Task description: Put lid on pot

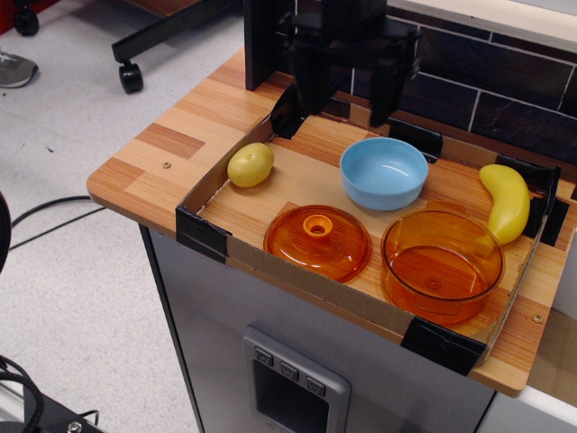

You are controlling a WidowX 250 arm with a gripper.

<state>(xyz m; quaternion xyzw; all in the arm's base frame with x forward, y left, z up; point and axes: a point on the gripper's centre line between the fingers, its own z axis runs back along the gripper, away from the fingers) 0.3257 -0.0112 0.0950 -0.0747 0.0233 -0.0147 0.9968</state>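
Note:
The orange lid (316, 241) with its ring knob lies flat in the cardboard tray (297, 281), front middle. The deeper orange pot (442, 265) stands empty just right of it. My black gripper (348, 113) hangs open and empty at the back of the tray, above and behind the lid, near the light blue bowl (383, 172). Its two fingers (311, 86) stand wide apart.
A yellow-green potato (250, 164) lies at the tray's left. A yellow banana (507, 201) leans on the right wall. A dark tiled wall (487, 77) rises behind. The wooden counter (167, 144) extends left; its edge drops to the floor.

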